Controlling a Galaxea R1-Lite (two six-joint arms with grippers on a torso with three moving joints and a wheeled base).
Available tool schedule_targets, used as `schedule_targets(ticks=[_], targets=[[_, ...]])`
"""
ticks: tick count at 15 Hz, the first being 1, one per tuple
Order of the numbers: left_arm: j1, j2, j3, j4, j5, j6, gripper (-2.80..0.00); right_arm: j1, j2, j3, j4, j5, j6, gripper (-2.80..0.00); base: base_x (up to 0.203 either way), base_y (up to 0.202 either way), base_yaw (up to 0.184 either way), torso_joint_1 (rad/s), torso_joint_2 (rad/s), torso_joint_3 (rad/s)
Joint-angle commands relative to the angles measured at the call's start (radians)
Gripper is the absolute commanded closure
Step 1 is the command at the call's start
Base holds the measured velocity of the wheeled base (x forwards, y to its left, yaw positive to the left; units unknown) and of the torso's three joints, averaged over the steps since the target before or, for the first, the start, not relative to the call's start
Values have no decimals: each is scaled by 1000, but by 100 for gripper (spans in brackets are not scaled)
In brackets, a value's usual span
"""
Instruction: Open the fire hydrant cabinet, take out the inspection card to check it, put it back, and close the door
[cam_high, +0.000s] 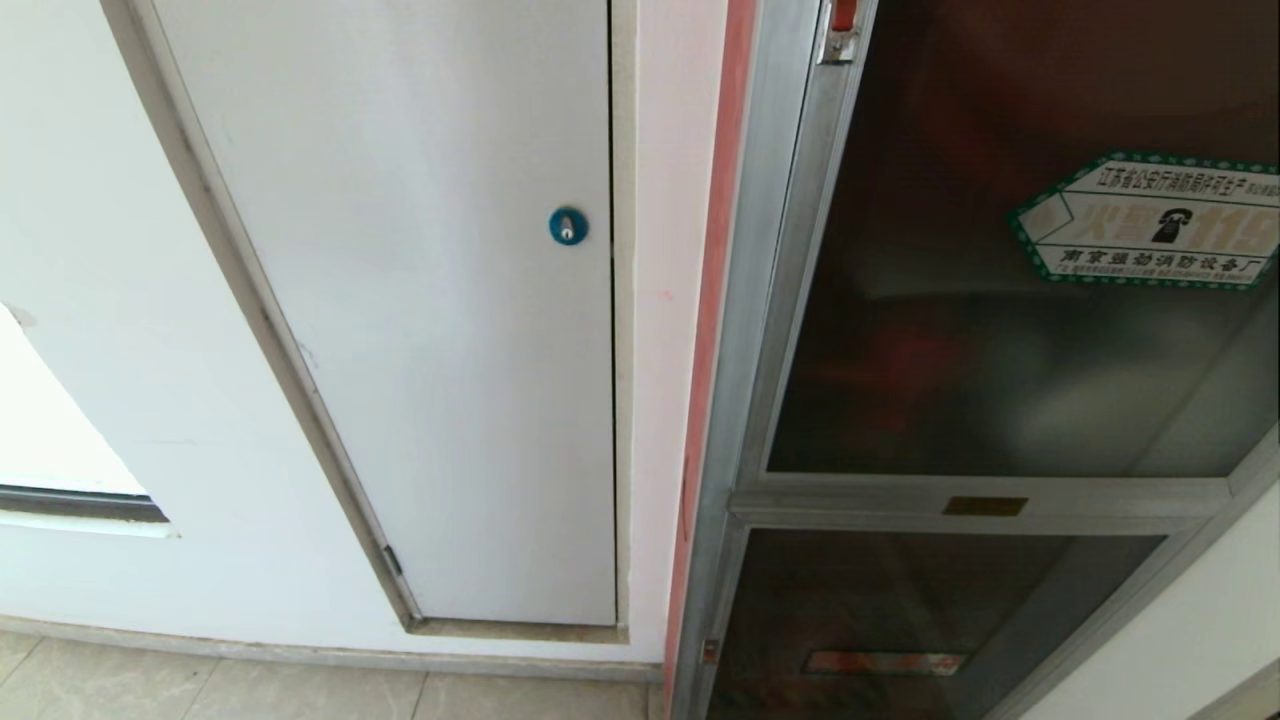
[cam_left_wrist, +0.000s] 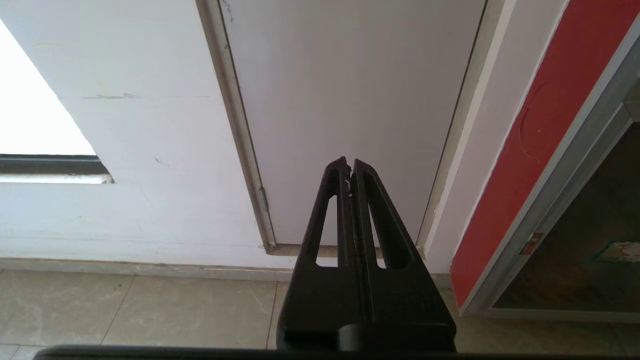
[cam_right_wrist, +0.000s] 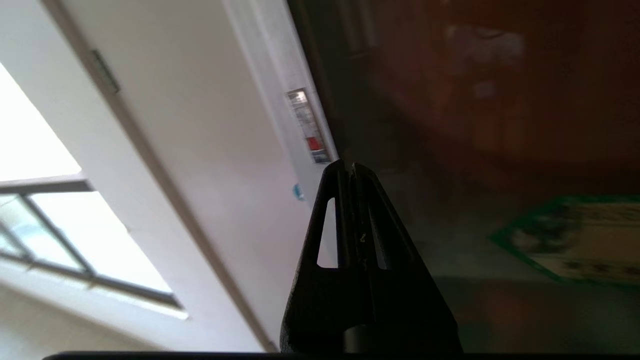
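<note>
- The fire hydrant cabinet (cam_high: 770, 330) stands at the right of the head view, its silver metal frame set against a thin red edge strip (cam_high: 712, 300) along the wall.
- The door (cam_high: 1000, 330), a dark tinted glass pane in that frame, sits flush in the frame, shut; dim red shapes show through the glass.
- A green-edged white hexagonal "119" sticker (cam_high: 1150, 222) is stuck on the glass near the right edge of the head view.
- A small metal latch (cam_high: 838, 35) sits at the top of the door's left frame member.
- Below the door, a small brass plate (cam_high: 985, 506) is fixed on the horizontal frame bar, and a smaller lower glass panel (cam_high: 900, 620) lies beneath it.
- The inspection card is not visible in any view.
- To the left of the cabinet, a plain white panel (cam_high: 430, 330) carries a blue round lock (cam_high: 568, 226) near its right edge.
- Pale floor tiles (cam_high: 300, 690) run along the foot of the wall.
- Neither arm shows in the head view.
- The right tool (cam_right_wrist: 348, 165) has its black fingers pressed together and holds nothing; it points toward the door's left frame, close to the dark glass, with the sticker off to one side.
- The left tool (cam_left_wrist: 349, 162) is likewise pressed together and empty, aimed at the lower part of the white panel, above the floor tiles, apart from the cabinet.
</note>
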Motion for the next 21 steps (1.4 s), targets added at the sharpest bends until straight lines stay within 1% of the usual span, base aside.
schedule_targets(ticks=[1,3,4,6,9,10,11,12,13,14,15,17,19,21], targets=[[0,0,14,0,0,0,0,-21,-138,67,1,-53,-3,0,0,0,0,0,0,0],[0,0,14,0,0,0,0,-60,-250,155,3,-128,-26,0,0,0,0,0,0,0],[0,0,14,0,0,0,0,-83,-316,203,15,-148,-42,0,0,0,0,0,0,0],[0,0,14,0,0,0,0,-147,-449,277,76,-169,-69,0,0,0,0,0,0,0],[0,0,14,0,0,0,0,-273,-621,373,168,-199,-100,0,0,0,0,0,0,0],[0,0,14,0,0,0,0,-290,-672,401,189,-202,-132,0,0,0,0,0,0,0],[0,0,14,0,0,0,0,-297,-722,435,204,-197,-175,0,0,0,0,0,0,0],[0,0,14,0,0,0,0,-299,-771,486,215,-175,-222,0,0,0,0,0,0,0],[0,0,14,0,0,0,0,-299,-803,526,224,-135,-248,0,0,0,0,0,0,0],[0,0,14,0,0,0,0,-299,-820,563,234,-103,-259,0,0,0,0,0,0,0],[0,0,14,0,0,0,0,-299,-831,606,245,-86,-263,0,0,0,0,0,0,0],[0,0,14,0,0,0,0,-293,-843,694,251,-76,-265,0,0,0,0,0,0,0],[0,0,14,0,0,0,0,-260,-875,784,251,-17,-317,0,0,0,0,0,0,0],[0,0,14,0,0,0,0,-254,-922,882,249,1,-335,0,0,0,0,0,0,0]])
